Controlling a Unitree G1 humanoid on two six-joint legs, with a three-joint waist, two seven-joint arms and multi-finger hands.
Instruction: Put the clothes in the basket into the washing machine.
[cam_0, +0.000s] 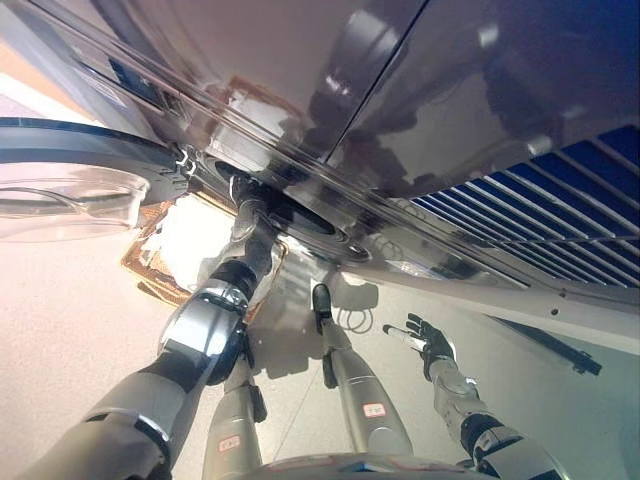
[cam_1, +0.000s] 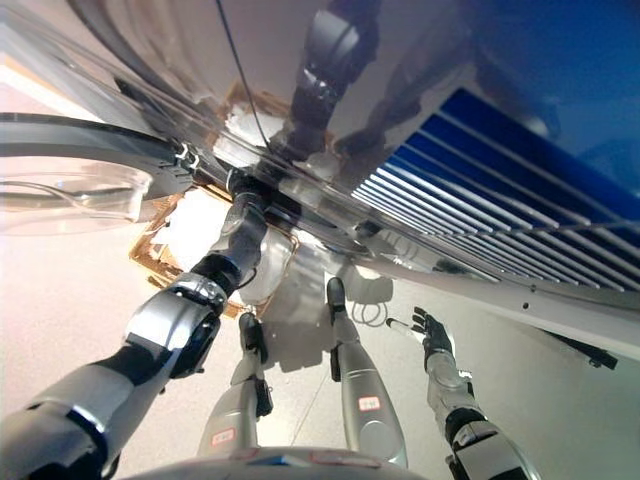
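Reaching deep, left hand (cam_0: 245, 190) hides its fingers inside the dark round washing machine opening (cam_0: 300, 215), so release well inside, above the brown wicker basket (cam_0: 160, 265), while right hand (cam_0: 428, 340) idles open-fingered.

the washing machine (cam_0: 420, 110) fills the top and right of the view, leaning over everything below. its door (cam_0: 70, 190) hangs open to the left, well out from the front. between door and machine sits the drum opening (cam_0: 300, 215), and the left hand (cam_1: 245, 190) is up at its rim, fingers hidden inside. below and behind that arm, on the floor (cam_0: 60, 330), the basket (cam_0: 165, 265) sits with clothes (cam_0: 195, 240) in it. over on the right, the right hand (cam_0: 425, 340) is low, apart from the machine, above the floor.
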